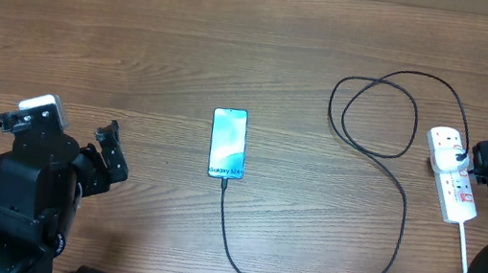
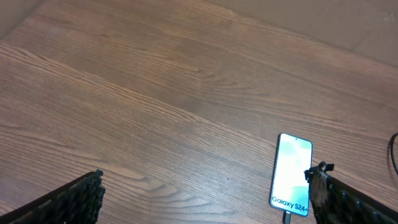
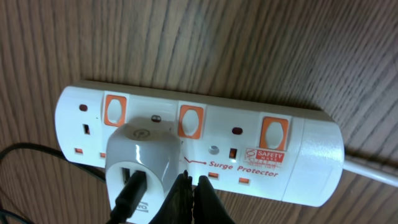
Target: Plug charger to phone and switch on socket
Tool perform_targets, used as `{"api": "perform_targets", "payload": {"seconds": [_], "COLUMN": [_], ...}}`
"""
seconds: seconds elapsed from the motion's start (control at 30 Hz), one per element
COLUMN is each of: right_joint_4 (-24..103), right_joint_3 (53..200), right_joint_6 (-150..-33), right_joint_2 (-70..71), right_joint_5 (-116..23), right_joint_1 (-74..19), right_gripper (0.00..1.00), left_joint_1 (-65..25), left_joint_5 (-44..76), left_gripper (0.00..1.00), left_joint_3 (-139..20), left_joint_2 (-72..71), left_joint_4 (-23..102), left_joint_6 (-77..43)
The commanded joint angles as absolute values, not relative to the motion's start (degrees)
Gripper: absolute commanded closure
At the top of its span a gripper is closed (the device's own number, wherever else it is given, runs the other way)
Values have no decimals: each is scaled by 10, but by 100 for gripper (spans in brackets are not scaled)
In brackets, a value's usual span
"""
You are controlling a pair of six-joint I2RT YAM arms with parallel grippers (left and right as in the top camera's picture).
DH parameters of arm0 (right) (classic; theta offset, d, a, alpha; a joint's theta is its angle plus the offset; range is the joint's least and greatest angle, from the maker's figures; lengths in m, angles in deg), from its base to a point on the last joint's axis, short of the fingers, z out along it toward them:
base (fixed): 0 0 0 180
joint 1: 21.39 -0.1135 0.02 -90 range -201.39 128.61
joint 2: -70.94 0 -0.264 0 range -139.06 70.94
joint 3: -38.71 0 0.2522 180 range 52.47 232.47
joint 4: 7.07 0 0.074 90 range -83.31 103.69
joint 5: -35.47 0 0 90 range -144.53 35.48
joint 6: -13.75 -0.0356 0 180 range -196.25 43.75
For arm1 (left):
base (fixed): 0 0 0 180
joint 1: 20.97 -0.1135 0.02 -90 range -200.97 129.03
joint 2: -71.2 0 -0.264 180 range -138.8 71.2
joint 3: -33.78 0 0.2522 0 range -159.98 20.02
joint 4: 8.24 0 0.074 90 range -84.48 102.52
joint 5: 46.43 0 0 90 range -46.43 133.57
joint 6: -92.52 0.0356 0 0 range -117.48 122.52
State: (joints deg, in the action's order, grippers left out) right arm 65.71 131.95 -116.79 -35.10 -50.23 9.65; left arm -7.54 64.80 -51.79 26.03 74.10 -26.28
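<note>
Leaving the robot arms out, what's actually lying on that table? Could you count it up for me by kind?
Phone: 1
Charger cable: 1
Power strip: 1
Plug adapter, sitting in the strip: 1
Total: 4

left gripper (image 1: pixel 112 152): jaws wide apart, arm folded back; right gripper (image 3: pixel 189 188): fingertips pressed together, pointing down

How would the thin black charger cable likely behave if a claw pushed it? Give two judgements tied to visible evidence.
Probably floppy: the charger cable lies in loose loops. Pushing it might tug the phone, since its tip appears plugged in there.
</note>
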Motion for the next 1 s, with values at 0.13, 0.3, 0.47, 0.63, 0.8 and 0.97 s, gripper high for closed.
{"api": "perform_targets", "payload": {"seconds": [0.13,0.3,0.47,0.63,0.8,0.97], "right_joint_4": [640,633,626,621,616,607], "right_joint_3": [1320,1320,1320,1320,1320,1319], "right_joint_6": [-1164,-1165,-1164,-1162,-1162,-1164], "right_joint_2": [-365,-380,-399,-403,-403,-404], "right_joint_5": [-499,-499,-499,-499,-499,-512], "right_joint_1": [96,96,94,94,92,69], "right_gripper": [96,96,96,96,96,96], "left_joint_1": [-74,-74,-74,-74,-74,-74], "left_joint_5": [645,645,645,645,645,645], "left_gripper": [0,1,0,1,0,1], "left_joint_3": [-517,-517,-517,-517,-517,-517], "left_joint_2": [261,261,261,261,261,261], "left_joint_4": [741,741,741,741,741,741], "left_joint_6": [-273,-273,-273,-281,-284,-284]}}
